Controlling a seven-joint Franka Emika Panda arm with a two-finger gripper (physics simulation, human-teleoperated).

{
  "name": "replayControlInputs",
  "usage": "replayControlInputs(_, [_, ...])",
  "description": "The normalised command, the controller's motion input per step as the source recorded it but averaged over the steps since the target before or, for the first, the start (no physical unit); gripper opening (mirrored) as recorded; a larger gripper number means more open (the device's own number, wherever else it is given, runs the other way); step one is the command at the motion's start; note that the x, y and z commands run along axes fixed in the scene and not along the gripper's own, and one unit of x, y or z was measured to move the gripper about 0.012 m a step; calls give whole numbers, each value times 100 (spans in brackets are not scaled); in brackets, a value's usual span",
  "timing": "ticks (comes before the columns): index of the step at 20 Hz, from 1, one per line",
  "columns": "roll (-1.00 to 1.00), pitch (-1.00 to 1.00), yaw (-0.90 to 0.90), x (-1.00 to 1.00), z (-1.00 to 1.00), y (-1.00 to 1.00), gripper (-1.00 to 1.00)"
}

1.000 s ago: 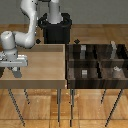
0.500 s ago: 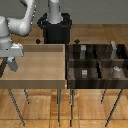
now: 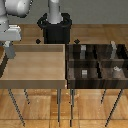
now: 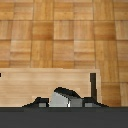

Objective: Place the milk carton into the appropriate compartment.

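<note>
The milk carton [image 4: 61,98], a small pale grey-white box with a peaked top, sits between my fingers in the wrist view. In the exterior view it shows as a small grey block [image 3: 9,50] under my hand. My gripper [image 3: 9,54] is shut on it and holds it in the air above the left wall of the light wooden bin [image 3: 35,82], at the exterior view's left. The dark compartment tray [image 3: 97,61] stands at the exterior view's right, well away from the gripper.
Small grey objects [image 3: 84,73] stand in several of the dark cells. The robot's black base [image 3: 55,27] is behind the bin. Both trays rest on thin metal legs over a wood floor [image 4: 64,35].
My gripper has risen out of the light bin with the carton and shifted toward the exterior view's left edge.
</note>
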Motion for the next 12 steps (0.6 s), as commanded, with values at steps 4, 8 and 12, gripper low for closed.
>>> replayControlInputs(4, [0,0,0,0,0,100,-100])
replayControlInputs(8, [0,0,0,0,0,100,-100])
replayControlInputs(12, [0,0,0,0,0,100,-100])
